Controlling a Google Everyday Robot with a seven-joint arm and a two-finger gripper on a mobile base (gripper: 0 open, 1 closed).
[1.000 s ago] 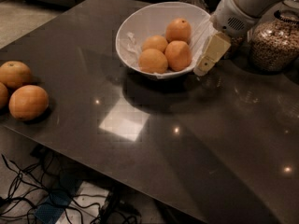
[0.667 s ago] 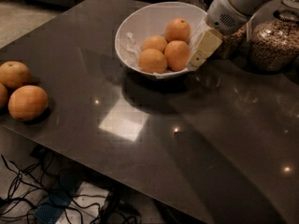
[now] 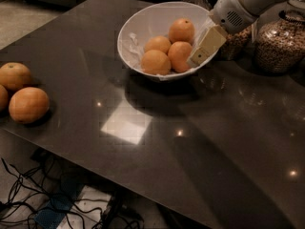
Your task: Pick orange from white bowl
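The white bowl (image 3: 139, 23) stands at the back middle of the dark table (image 3: 205, 142), with crinkled white lining inside. It holds several oranges: one at the back (image 3: 181, 30), one in the middle (image 3: 157, 44), one at the front (image 3: 156, 62) and one at the right (image 3: 179, 55). My gripper (image 3: 196, 60) reaches down from the upper right over the bowl's right rim. Its cream tip is right beside the right-hand orange, touching it or nearly so. My white arm (image 3: 248, 4) enters from the top right corner.
Three loose oranges (image 3: 29, 104) lie at the table's left edge. Glass jars of nuts (image 3: 280, 41) stand at the back right, just behind my arm. Cables (image 3: 28, 199) lie on the floor below the table's front edge.
My gripper has moved left, from outside the bowl's right rim to beside the right-hand orange. The oranges and bowl have not moved.
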